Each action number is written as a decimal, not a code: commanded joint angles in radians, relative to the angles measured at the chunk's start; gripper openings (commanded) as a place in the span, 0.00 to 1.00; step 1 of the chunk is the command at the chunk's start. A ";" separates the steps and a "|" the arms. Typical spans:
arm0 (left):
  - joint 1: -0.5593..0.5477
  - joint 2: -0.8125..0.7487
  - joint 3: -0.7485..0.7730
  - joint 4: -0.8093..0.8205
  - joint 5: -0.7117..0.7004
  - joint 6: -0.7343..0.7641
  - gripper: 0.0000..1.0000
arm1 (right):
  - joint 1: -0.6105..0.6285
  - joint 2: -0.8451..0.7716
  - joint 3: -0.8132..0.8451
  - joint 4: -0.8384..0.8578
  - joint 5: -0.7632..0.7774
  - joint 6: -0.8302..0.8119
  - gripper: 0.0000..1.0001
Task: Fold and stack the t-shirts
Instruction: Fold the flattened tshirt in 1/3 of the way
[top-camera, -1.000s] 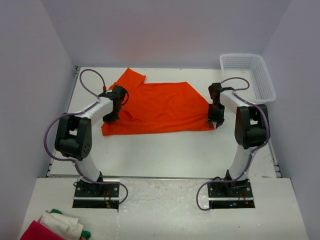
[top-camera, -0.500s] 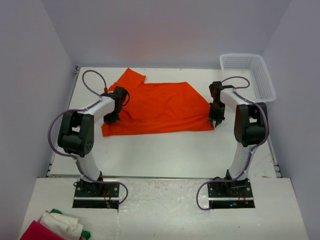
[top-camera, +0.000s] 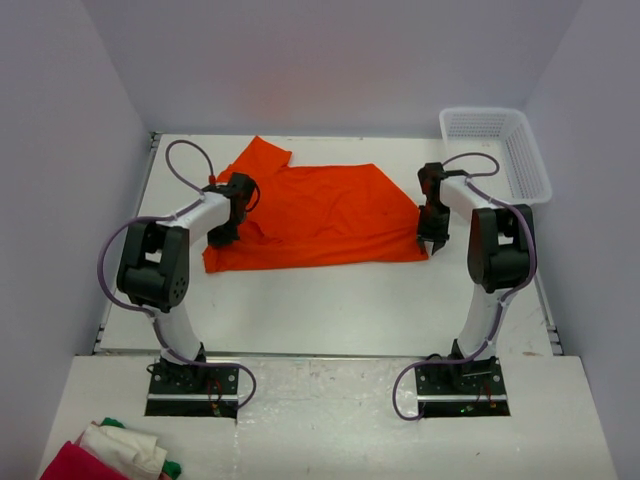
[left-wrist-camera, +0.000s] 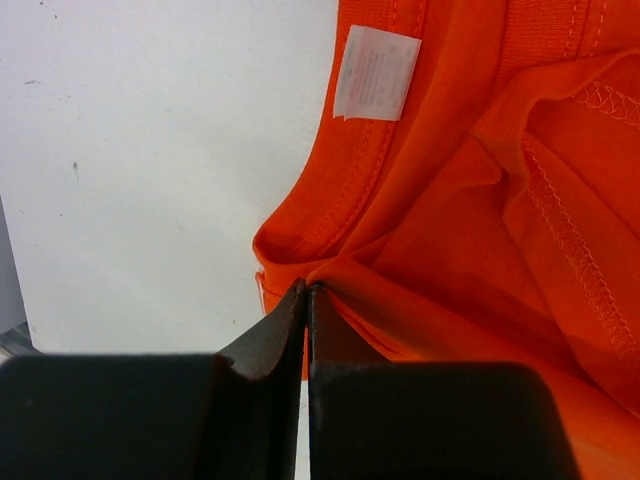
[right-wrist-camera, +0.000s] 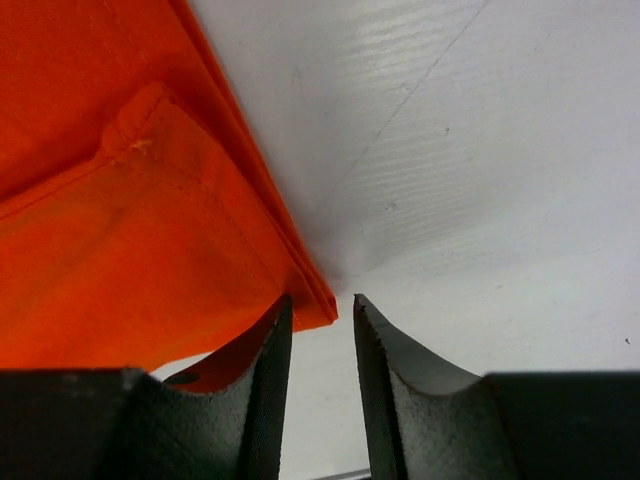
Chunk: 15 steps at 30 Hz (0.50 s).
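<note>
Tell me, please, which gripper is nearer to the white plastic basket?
The right. The right gripper is at the orange t-shirt's right corner, just below-left of the white plastic basket in the top view; the left gripper is across the shirt, pinching its left edge.

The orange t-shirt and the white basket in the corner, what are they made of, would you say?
T-shirt: soft, thin cloth, probably cotton or a blend, with a matte look. It wrinkles and shows stitched hems and a sewn-in label. Basket: looks like moulded white plastic, judging by its stiff lattice walls.
</note>
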 joint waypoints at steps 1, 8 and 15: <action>0.010 0.030 0.038 -0.008 -0.047 -0.020 0.00 | 0.004 -0.077 -0.011 0.041 0.082 0.039 0.33; 0.013 0.052 0.038 -0.014 -0.073 -0.038 0.00 | 0.046 -0.170 0.026 0.058 0.119 0.021 0.45; 0.027 0.072 0.032 -0.002 -0.064 -0.052 0.07 | 0.086 -0.190 0.077 0.111 -0.091 -0.007 0.38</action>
